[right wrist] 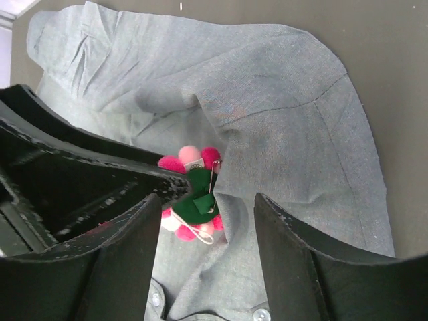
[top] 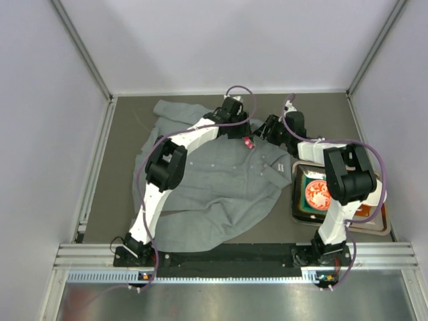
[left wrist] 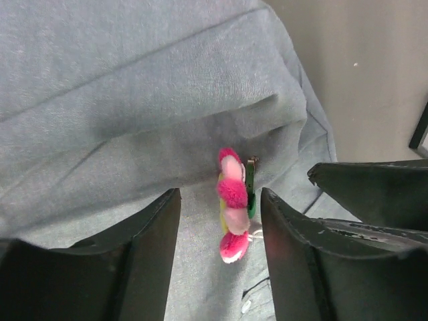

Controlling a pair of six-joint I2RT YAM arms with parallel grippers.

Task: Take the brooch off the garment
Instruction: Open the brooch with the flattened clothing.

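The grey garment (top: pixel 221 184) lies rumpled across the table. The brooch (top: pixel 249 142), pink petals on a green backing with a metal pin, stands on edge at a fold of it. In the left wrist view the brooch (left wrist: pixel 233 204) hangs between the jaws of my left gripper (left wrist: pixel 219 224), which is open; the brooch sits close to the right finger (left wrist: pixel 294 261). My right gripper (right wrist: pixel 207 224) is open too, straddling a raised fold of the garment (right wrist: pixel 281 100) just beside the brooch's (right wrist: pixel 194 197) back. The two grippers face each other closely.
A tray (top: pixel 295 200) at the right holds a green box with an orange-red disc (top: pixel 316 194). White walls close in the table on three sides. Shirt buttons (right wrist: pixel 261 313) show near my right gripper.
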